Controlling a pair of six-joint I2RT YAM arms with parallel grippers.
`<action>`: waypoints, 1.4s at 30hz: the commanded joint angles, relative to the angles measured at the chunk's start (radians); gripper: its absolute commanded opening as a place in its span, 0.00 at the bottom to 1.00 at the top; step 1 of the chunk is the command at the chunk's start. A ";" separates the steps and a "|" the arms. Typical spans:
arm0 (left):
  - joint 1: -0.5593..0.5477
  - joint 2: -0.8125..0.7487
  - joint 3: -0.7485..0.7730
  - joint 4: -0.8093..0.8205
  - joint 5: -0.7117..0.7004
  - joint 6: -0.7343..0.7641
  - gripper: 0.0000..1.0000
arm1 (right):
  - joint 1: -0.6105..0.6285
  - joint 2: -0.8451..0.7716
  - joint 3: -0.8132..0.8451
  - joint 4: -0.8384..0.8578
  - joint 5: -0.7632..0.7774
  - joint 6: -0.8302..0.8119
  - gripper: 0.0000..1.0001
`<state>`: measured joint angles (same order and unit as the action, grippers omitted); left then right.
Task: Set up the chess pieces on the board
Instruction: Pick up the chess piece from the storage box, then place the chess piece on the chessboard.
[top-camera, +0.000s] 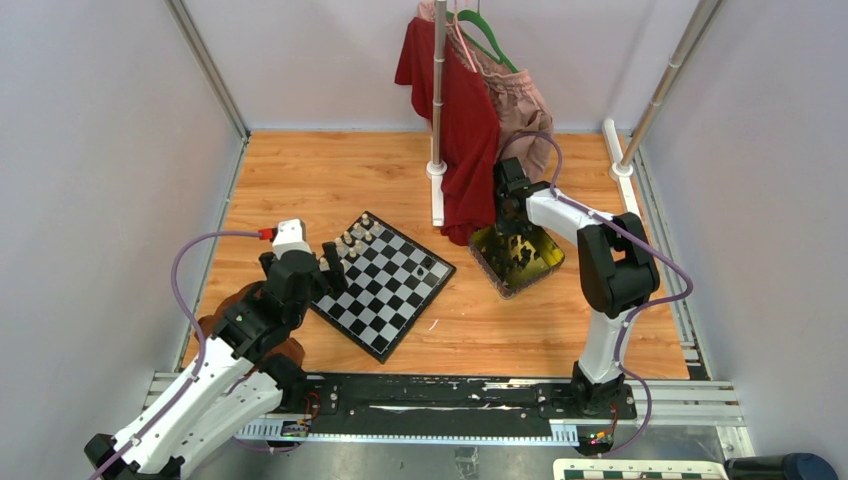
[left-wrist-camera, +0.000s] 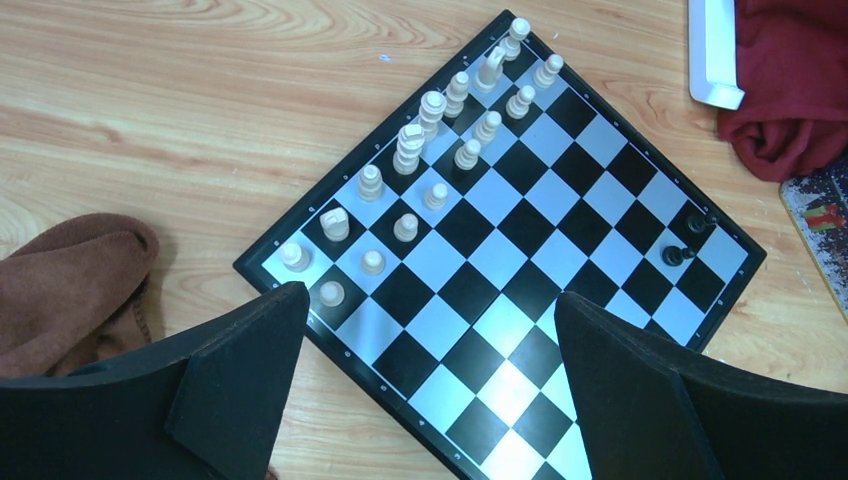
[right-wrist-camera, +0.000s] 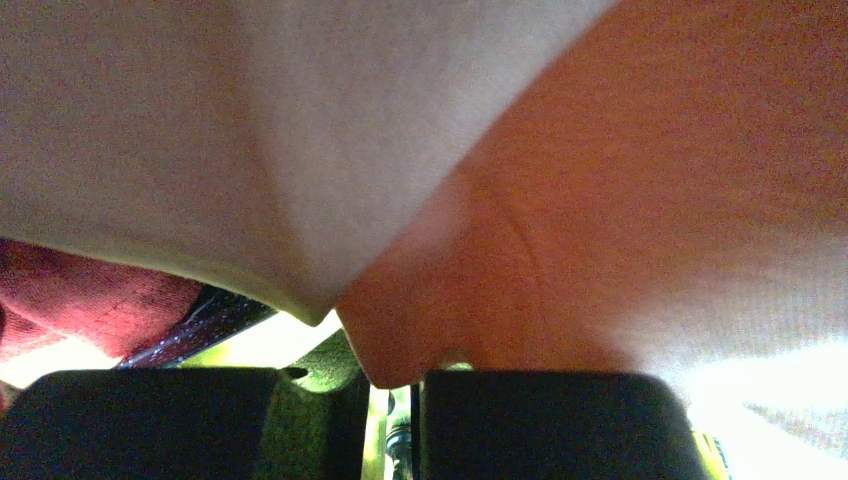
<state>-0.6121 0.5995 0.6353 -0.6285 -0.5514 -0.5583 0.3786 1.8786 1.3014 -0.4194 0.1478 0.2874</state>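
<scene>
Your left tool (left-wrist-camera: 430, 300) hangs spread apart over the board (left-wrist-camera: 563, 215); right tool (top-camera: 514, 238), over the tray (top-camera: 546, 267) at 3 o'clock: closed.

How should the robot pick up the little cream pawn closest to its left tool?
Pinch the small cream pawn around its thin neck, under the round head, coming straight down from above. It stands upright on the black-and-white checked board, with other cream pieces close beside it, so a sideways approach could knock them.

On desk (top-camera: 330, 170), left of centre: board (top-camera: 385, 283), chess pieces (top-camera: 355, 235) along its far-left edge. Right of board: tray (top-camera: 517, 260).
</scene>
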 joint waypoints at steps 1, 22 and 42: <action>-0.008 -0.015 -0.012 0.012 -0.024 -0.010 1.00 | -0.015 0.004 0.028 -0.024 0.001 0.003 0.00; -0.008 -0.081 0.023 -0.062 -0.030 -0.015 1.00 | 0.017 -0.142 -0.019 -0.050 0.030 -0.004 0.00; -0.008 -0.126 0.084 -0.123 -0.044 0.001 1.00 | 0.278 -0.420 -0.094 -0.172 0.122 -0.036 0.00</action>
<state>-0.6121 0.4747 0.6918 -0.7357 -0.5728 -0.5602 0.5751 1.5036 1.2163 -0.5175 0.2214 0.2714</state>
